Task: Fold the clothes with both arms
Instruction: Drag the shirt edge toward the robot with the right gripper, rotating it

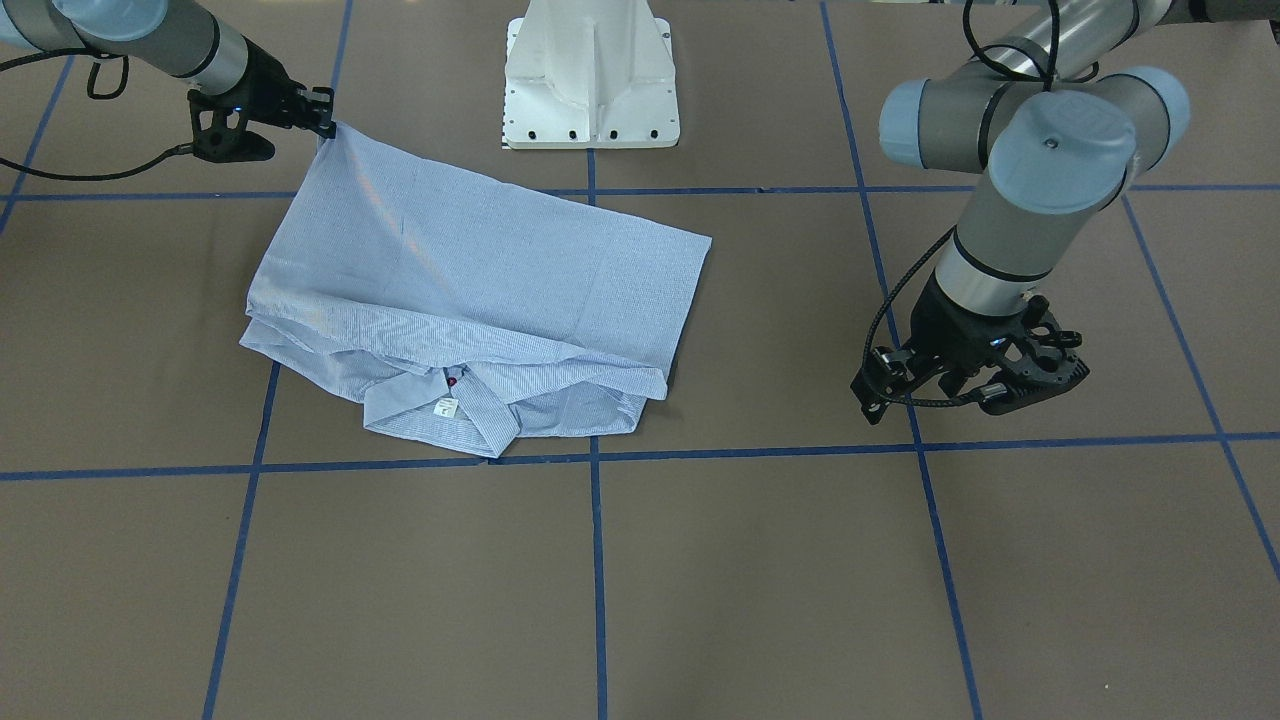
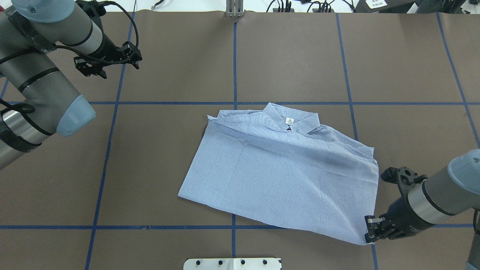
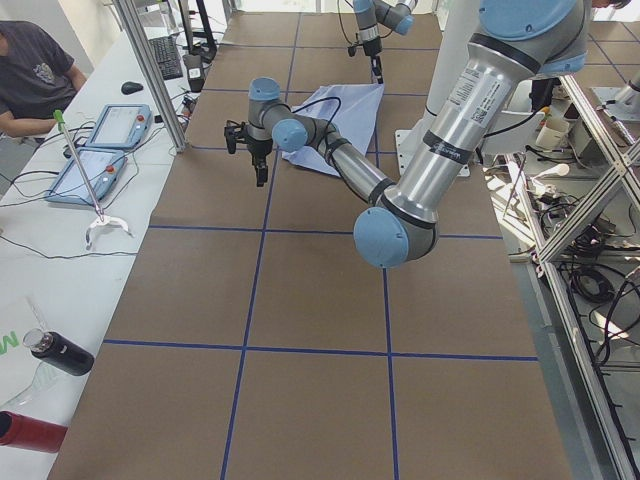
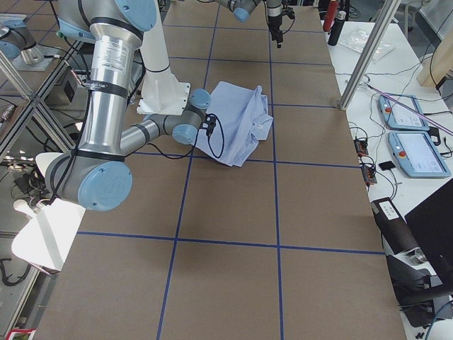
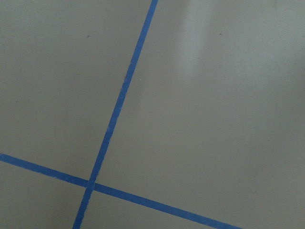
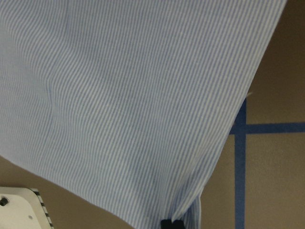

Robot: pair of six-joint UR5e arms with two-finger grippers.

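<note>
The light blue striped shirt (image 1: pixel 480 270) lies folded on the brown table, with its collar (image 2: pixel 290 120) and white label (image 1: pixel 446 407) on the side away from the robot. My right gripper (image 2: pixel 369 232) is shut on the shirt's near right corner and holds it slightly raised; the right wrist view shows the pinched cloth (image 6: pixel 119 95) at the fingertips (image 6: pixel 171 223). My left gripper (image 2: pixel 112 69) is open and empty. It hovers over bare table well to the left of the shirt, and the left wrist view shows only table and tape.
The white pedestal base (image 1: pixel 590 80) stands at the robot's edge of the table. Blue tape lines (image 5: pixel 119 100) grid the brown surface. A side table with tablets (image 3: pixel 110 125), bottles (image 3: pixel 60 352) and a seated operator (image 3: pixel 35 70) lies beyond the far edge.
</note>
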